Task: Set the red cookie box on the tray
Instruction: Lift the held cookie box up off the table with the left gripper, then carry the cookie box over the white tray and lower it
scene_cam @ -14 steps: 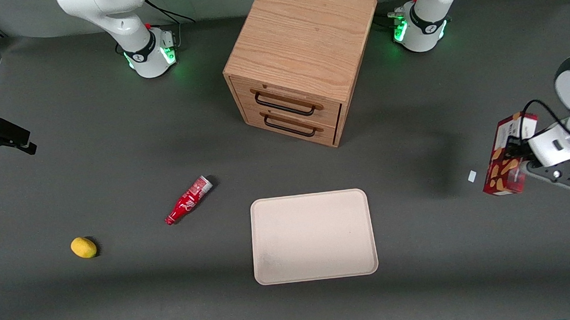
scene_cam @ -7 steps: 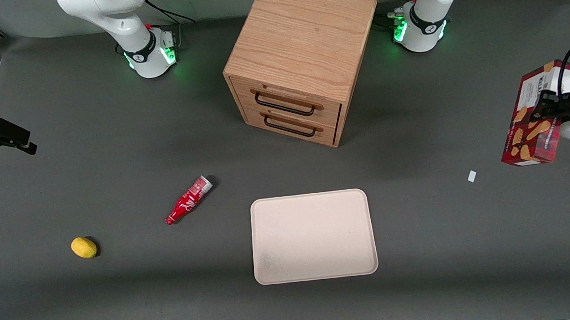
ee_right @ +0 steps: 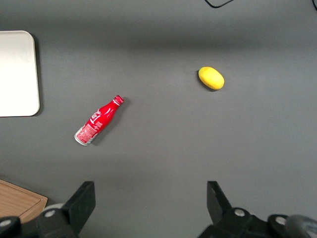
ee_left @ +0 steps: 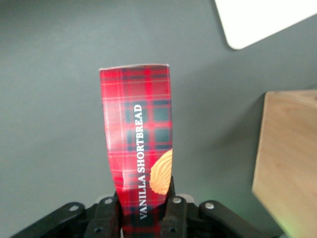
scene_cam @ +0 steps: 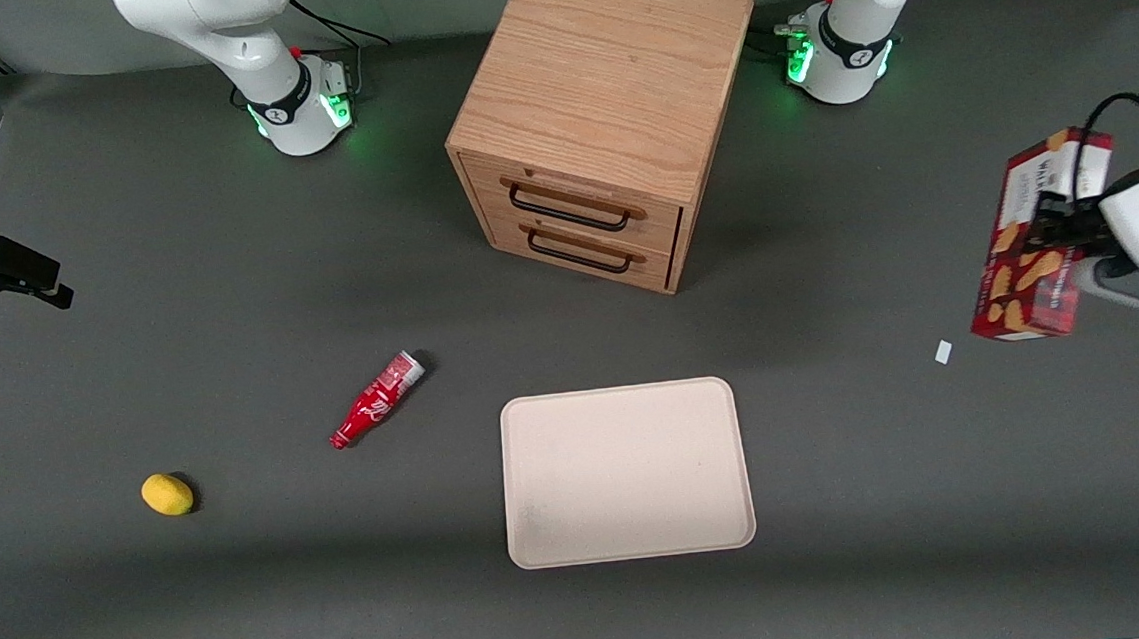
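A lemon lies toward the parked arm's end of the counter, well back from the counter's front edge. A red bottle lies on its side between the lemon and the tray, a little farther from the front camera than both. Bare counter separates all 3.

The tray sits flat at mid-counter, nothing on it, with open counter along all 4 of its edges. Farther from the front camera stands a wooden cabinet with 2 drawers, each with a dark handle; a wide strip of bare counter lies between the cabinet and the tray.

A small white scrap lies on the counter toward the working arm's end. Near it, close to the counter's edge, the gripper is clamped on the box, its 2 fingers pressing the box's sides. The box is held off the counter, tilted, well apart from the tray, with open counter between them.
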Robot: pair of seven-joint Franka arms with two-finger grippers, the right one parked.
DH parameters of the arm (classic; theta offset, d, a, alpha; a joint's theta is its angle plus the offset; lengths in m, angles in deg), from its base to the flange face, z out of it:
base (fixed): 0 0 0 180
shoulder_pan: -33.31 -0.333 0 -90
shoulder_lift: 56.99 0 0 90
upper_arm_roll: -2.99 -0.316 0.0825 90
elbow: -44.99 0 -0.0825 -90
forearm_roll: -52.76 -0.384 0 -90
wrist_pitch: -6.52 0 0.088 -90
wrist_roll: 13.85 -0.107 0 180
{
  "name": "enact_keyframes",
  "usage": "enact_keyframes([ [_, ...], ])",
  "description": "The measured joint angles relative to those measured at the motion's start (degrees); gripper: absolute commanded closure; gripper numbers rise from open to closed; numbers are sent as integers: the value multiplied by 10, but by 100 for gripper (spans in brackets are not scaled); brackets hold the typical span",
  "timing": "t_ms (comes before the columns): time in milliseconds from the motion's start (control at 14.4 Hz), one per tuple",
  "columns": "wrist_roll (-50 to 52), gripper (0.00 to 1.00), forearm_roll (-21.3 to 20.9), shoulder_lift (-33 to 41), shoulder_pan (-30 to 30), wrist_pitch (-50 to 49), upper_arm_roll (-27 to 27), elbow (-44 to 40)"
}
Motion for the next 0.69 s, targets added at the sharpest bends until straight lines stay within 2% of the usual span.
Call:
enact_keyframes([
  [208, 140, 100, 0, -50, 4, 24, 91, -46],
  [347, 230, 100, -1, -111, 13, 70, 146, -88],
  [556, 312, 100, -3, -217, 52, 174, 163, -147],
  [694, 339, 100, -20, -273, 73, 240, 163, -169],
])
